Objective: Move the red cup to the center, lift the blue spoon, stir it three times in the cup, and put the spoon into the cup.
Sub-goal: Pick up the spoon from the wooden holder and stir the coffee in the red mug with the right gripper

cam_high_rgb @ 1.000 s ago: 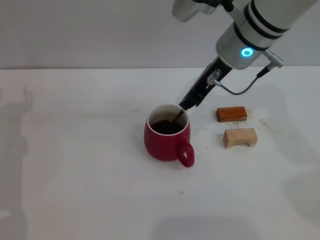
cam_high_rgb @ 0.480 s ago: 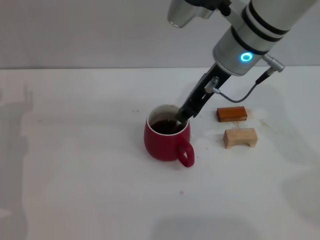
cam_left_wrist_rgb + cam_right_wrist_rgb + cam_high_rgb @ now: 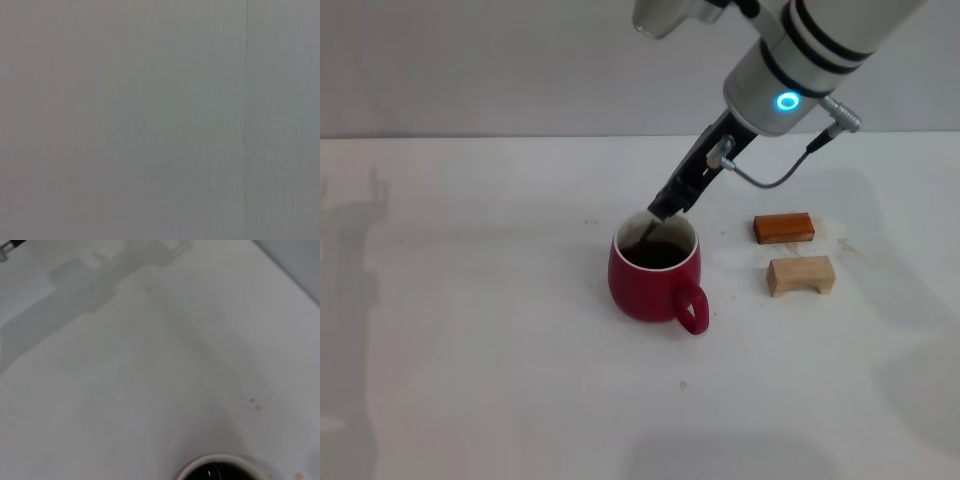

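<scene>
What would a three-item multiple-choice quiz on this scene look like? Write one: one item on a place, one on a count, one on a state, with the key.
1. Where does the cup stand relative to the two blocks?
A. To their left in the head view
B. Between them
C. On top of one of them

2. How many wooden blocks lie on the table?
A. One
B. Two
C. Four

3. What is the state of the spoon?
A. Lying flat on the table
B. Resting on a block
C. Held by the right gripper, its lower end dipped in the cup

Key:
1 A: the orange block and the pale block both lie to the cup's right.
2 B: only those two show.
3 C: a thin shaft runs from the fingers down past the rim.
</scene>
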You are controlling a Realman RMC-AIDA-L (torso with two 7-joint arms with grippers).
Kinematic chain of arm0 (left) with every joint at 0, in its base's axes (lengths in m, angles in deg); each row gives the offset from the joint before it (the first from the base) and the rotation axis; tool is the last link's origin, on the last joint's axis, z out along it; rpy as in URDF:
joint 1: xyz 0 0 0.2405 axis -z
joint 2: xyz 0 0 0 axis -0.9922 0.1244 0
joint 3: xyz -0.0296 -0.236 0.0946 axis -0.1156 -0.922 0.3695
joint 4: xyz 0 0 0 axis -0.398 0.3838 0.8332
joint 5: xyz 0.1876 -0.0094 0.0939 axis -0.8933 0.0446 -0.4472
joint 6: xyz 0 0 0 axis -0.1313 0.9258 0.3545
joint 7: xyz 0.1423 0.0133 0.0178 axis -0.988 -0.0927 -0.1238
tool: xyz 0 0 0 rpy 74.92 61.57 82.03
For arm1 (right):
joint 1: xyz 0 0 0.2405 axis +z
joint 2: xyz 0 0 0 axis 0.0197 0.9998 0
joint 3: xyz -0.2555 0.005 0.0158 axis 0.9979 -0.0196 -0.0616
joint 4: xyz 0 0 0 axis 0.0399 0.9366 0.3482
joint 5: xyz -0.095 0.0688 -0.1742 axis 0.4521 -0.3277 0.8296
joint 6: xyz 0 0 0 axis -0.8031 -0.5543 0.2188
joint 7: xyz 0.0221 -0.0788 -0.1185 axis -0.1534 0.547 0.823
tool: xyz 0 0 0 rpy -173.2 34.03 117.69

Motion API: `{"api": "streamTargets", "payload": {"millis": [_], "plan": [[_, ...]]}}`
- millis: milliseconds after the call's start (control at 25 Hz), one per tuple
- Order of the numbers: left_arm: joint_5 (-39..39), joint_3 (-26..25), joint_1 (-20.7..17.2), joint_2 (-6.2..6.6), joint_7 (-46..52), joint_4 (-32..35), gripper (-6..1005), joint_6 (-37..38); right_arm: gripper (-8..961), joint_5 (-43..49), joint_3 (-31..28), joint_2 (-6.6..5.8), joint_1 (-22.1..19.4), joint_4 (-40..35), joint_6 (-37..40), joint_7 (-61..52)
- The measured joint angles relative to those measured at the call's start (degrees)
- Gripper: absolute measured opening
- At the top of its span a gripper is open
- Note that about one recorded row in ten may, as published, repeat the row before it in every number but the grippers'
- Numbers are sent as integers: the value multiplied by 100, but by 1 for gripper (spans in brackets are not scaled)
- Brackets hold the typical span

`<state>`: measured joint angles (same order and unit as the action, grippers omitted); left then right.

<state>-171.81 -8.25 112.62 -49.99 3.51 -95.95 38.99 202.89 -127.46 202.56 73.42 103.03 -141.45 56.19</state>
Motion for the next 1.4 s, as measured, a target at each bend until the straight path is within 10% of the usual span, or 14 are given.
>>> {"api": "streamTargets", "payload": {"millis": [1400], "plan": [[0,33,2,-8,134,-7,661,0,133,191,57,35,2,1,27,-21]]}}
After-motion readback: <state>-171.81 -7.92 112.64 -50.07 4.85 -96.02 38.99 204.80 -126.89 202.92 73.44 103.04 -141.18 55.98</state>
